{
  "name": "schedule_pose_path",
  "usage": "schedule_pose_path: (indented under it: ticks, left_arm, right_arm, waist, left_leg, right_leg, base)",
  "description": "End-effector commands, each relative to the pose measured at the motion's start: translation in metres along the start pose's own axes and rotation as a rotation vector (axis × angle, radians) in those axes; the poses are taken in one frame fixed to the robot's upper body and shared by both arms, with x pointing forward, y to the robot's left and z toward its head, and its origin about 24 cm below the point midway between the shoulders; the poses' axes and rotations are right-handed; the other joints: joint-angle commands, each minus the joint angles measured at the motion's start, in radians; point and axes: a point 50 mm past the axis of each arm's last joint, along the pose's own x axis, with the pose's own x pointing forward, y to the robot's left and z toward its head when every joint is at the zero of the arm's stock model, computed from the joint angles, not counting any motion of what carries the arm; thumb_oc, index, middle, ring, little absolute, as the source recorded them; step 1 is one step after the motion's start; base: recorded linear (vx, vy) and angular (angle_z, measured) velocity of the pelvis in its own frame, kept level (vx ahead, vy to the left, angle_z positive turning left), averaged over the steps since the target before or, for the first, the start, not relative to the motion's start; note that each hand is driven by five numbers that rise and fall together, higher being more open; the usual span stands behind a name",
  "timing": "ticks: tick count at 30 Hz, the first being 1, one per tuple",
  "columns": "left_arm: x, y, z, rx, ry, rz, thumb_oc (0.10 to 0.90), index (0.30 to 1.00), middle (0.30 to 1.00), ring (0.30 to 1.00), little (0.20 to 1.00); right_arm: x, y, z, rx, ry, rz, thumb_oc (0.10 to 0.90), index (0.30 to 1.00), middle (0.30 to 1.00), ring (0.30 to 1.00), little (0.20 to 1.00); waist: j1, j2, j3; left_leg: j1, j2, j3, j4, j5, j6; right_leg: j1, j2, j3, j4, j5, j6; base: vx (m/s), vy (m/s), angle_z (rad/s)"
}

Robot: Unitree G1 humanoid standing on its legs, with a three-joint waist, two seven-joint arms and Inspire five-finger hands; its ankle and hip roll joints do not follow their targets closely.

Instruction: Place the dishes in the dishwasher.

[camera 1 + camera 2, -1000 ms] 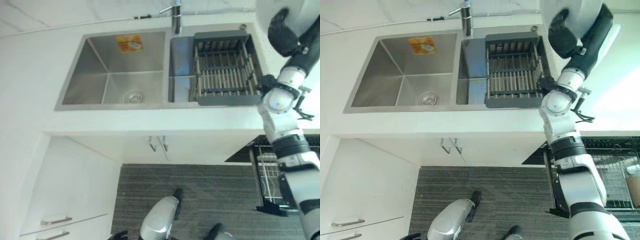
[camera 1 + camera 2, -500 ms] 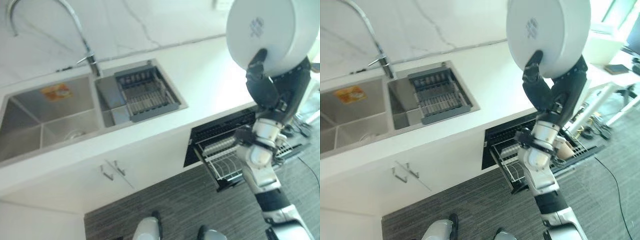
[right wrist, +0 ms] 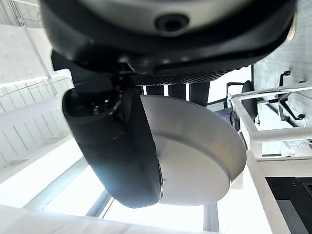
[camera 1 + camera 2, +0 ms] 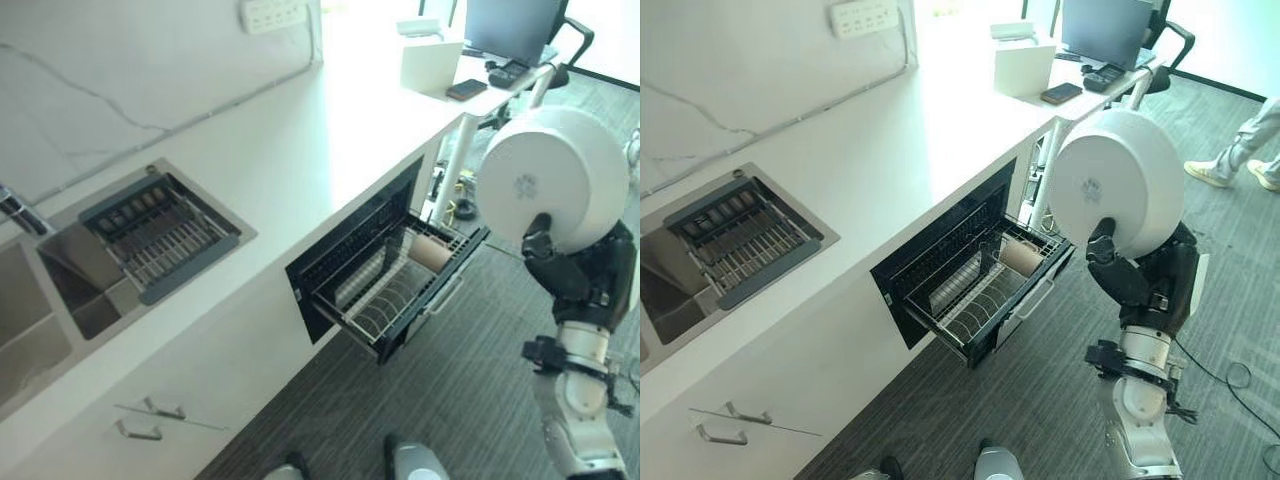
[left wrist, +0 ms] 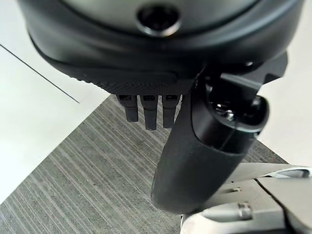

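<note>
Sink side: a stainless steel sink (image 4: 60, 290) is set into the white countertop (image 4: 300, 150) at the far left, with a dark grey slatted drying rack (image 4: 155, 235) sitting in its right-hand part.
Dishwasher: the black pull-out dishwasher drawer (image 4: 385, 275) stands open under the counter; its white wire rack (image 4: 975, 300) holds a tan cylindrical cup (image 4: 1019, 258) lying near the outer end, and the plate slots beside the cup look free.
Dish: a round white bowl (image 4: 1116, 197) is held up on edge in the air, to the right of the drawer and apart from it, its underside facing the head camera.
Right hand: the right hand (image 4: 1140, 280) grasps the bowl by its lower rim, thumb across the underside, fingers behind; the right wrist view shows the same pinch.
Left hand: the left hand (image 5: 146, 109) hangs over the grey striped carpet (image 5: 87, 185), fingers slack, holding nothing.
Step in hand: carrying the bowl to the drawer, by my reading.
Next move: lower the bowl toward the rack, keep it on edge, and line its rim with an empty slot clear of the cup before letting go.
</note>
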Motion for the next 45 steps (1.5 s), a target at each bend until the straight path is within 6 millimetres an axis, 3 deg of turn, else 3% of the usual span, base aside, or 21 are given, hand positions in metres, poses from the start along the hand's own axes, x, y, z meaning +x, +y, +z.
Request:
schedule_pose_path:
  ticks: [1,8,13,19,24,29,34,40,45]
  left_arm:
    - [-0.001,-0.006,0.034,-0.01,-0.105,-0.034,0.8,0.9,0.9,0.9,0.9]
    - [-0.002,0.0,0.039,0.037,-0.101,-0.025,0.8,0.9,0.9,0.9,0.9]
    - [-0.002,0.008,0.046,0.074,-0.109,-0.018,0.8,0.9,0.9,0.9,0.9]
    - [-0.004,0.015,0.062,0.055,-0.141,-0.021,0.8,0.9,0.9,0.9,0.9]
    - [-0.005,0.016,0.067,0.011,-0.15,-0.033,0.8,0.9,0.9,0.9,0.9]
    - [-0.006,0.021,0.074,-0.074,-0.165,-0.041,0.8,0.9,0.9,0.9,0.9]
    - [-0.008,0.026,0.083,-0.082,-0.191,-0.048,0.8,0.9,0.9,0.9,0.9]
    - [-0.012,0.025,0.1,-0.078,-0.245,-0.061,0.8,0.9,0.9,0.9,0.9]
    - [-0.015,0.022,0.113,-0.068,-0.285,-0.07,0.8,0.9,0.9,0.9,0.9]
  right_arm:
    - [0.037,0.018,0.046,0.06,-0.295,0.148,0.4,0.3,0.3,0.3,0.3]
    - [0.04,0.028,0.006,-0.079,-0.131,0.3,0.4,0.3,0.3,0.3,0.3]
    - [0.061,0.036,0.0,-0.196,-0.115,0.303,0.4,0.3,0.3,0.3,0.3]
    - [0.088,0.052,0.009,-0.273,-0.146,0.338,0.4,0.3,0.3,0.3,0.3]
    - [0.101,0.055,0.003,-0.35,-0.093,0.345,0.4,0.3,0.3,0.3,0.3]
    - [0.126,0.031,-0.007,-0.498,-0.005,0.218,0.4,0.3,0.3,0.3,0.3]
    - [0.152,0.001,-0.002,-0.64,0.053,0.029,0.4,0.3,0.3,0.3,0.3]
    - [0.179,-0.023,0.032,-0.876,-0.051,-0.323,0.4,0.3,0.3,0.3,0.3]
    - [0.191,-0.029,0.06,-1.049,-0.178,-0.522,0.4,0.3,0.3,0.3,0.3]
  waist:
    - [0.019,-0.021,0.0]
    - [0.051,-0.012,0.019]
    - [0.096,-0.003,0.048]
    - [0.128,0.007,0.096]
    - [0.152,0.012,0.117]
    - [0.193,0.03,0.162]
    - [0.226,0.061,0.23]
    - [0.245,0.087,0.282]
    - [0.255,0.115,0.312]
  left_leg:
    - [0.014,0.025,-0.088,0.085,-0.178,0.002]
    - [-0.001,0.001,-0.117,0.085,-0.176,0.003]
    - [-0.038,-0.026,-0.162,0.085,-0.173,0.007]
    - [-0.078,-0.046,-0.195,0.085,-0.159,0.01]
    - [-0.093,-0.056,-0.209,0.085,-0.153,0.012]
    - [-0.126,-0.067,-0.222,0.085,-0.137,0.017]
    - [-0.162,-0.073,-0.246,0.085,-0.116,0.023]
    - [-0.202,-0.081,-0.256,0.085,-0.098,0.03]
    - [-0.24,-0.087,-0.271,0.085,-0.079,0.043]
  right_leg:
    - [0.039,-0.057,-0.027,-0.015,-0.071,0.06]
    - [0.029,-0.074,-0.047,-0.015,-0.065,0.061]
    - [0.007,-0.092,-0.067,-0.015,-0.054,0.068]
    - [-0.019,-0.106,-0.079,-0.015,-0.038,0.07]
    - [-0.024,-0.119,-0.092,-0.015,-0.029,0.074]
    - [-0.037,-0.14,-0.122,-0.015,-0.013,0.077]
    - [-0.035,-0.141,-0.15,-0.015,-0.008,0.065]
    - [-0.05,-0.132,-0.167,-0.015,-0.006,0.056]
    - [-0.067,-0.113,-0.178,-0.015,0.002,0.04]
  base:
    - [0.0,0.0,0.0]
    - [0.01,-0.002,0.06]
    - [0.03,0.027,0.2]
    - [-0.04,0.046,0.18]
    - [0.0,0.046,0.1]
    - [-0.04,0.043,0.25]
    - [-0.03,0.034,0.26]
    - [-0.02,0.009,0.05]
    - [-0.03,0.003,0.0]
